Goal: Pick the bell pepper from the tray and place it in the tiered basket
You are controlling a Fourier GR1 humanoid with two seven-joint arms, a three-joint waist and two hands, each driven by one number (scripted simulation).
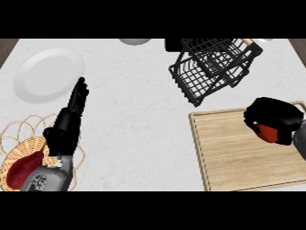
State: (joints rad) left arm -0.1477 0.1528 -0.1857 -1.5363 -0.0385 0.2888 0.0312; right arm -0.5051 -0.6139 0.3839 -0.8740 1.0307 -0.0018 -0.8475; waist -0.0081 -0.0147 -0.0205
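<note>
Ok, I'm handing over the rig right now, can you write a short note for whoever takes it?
Right hand: curled round the red bell pepper, above the pale wooden tray.
Left hand: open, fingers straight, resting at the left over the woven wicker bowl, near the white round plate.
Black wire tiered basket: behind the tray.
Done: pepper grasped.
Left: carry it to the basket and release.

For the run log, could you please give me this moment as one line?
right hand: fingers curled round bell pepper, over tray | left hand: open, resting | tiered basket: without pepper
</note>
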